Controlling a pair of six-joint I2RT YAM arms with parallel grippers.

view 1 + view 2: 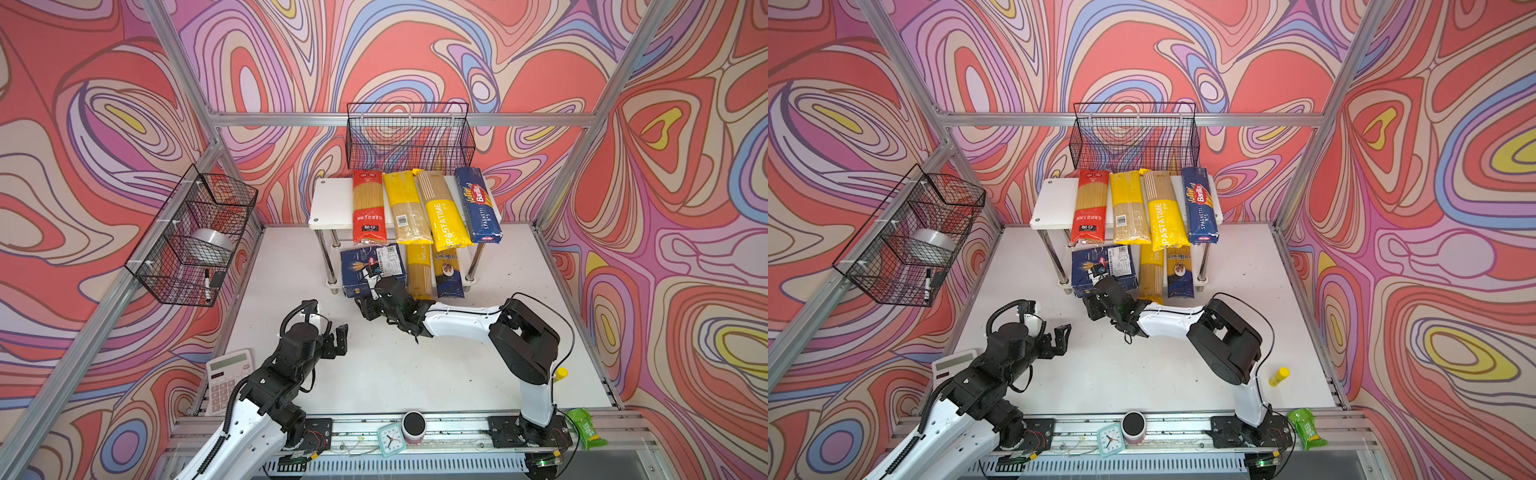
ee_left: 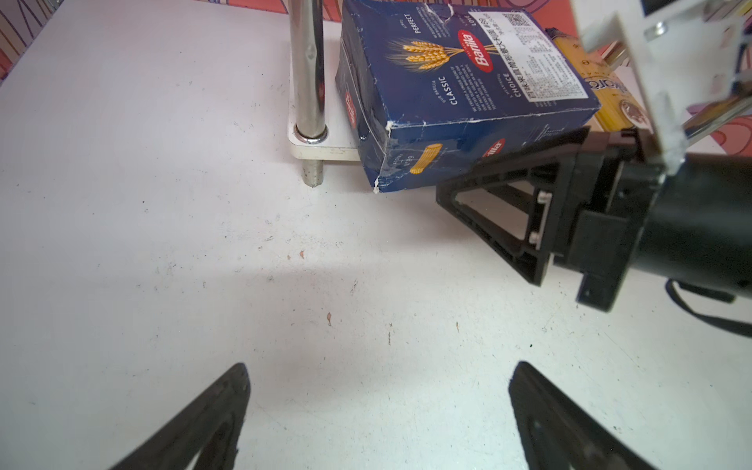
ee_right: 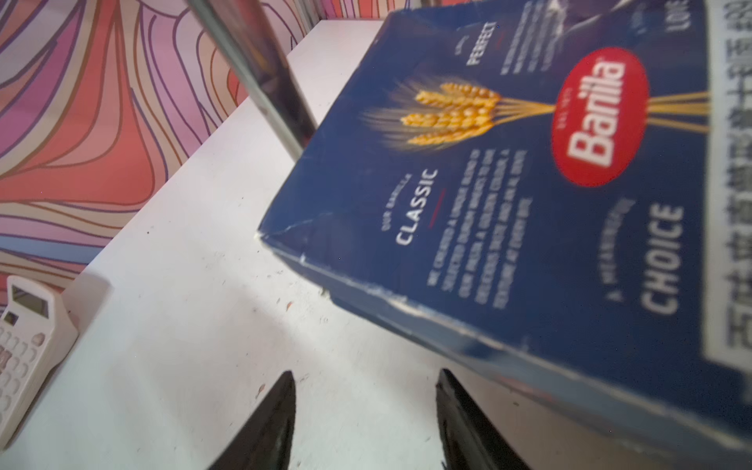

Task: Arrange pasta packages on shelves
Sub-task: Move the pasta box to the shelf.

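Note:
The white two-tier shelves (image 1: 332,203) stand at the back of the table. In both top views the upper board carries a red bag (image 1: 368,205), two yellow packs (image 1: 405,208) (image 1: 442,212) and a slim Barilla box (image 1: 1200,205). Below lie a wide Barilla box (image 2: 460,73), a yellow pack (image 1: 419,270) and a dark blue bag (image 1: 448,272). The wide box overhangs the lower board's front edge beside a chrome leg (image 2: 308,81). My right gripper (image 3: 365,378) is open and empty at that box's front end. My left gripper (image 2: 379,368) hangs open over bare table, nearer the front.
Black wire baskets hang on the back wall (image 1: 409,137) and the left wall (image 1: 191,237). A calculator (image 1: 228,384) lies at the table's left front edge. A clock (image 1: 390,440), a cup (image 1: 414,426) and a green snack packet (image 1: 584,428) sit along the front rail.

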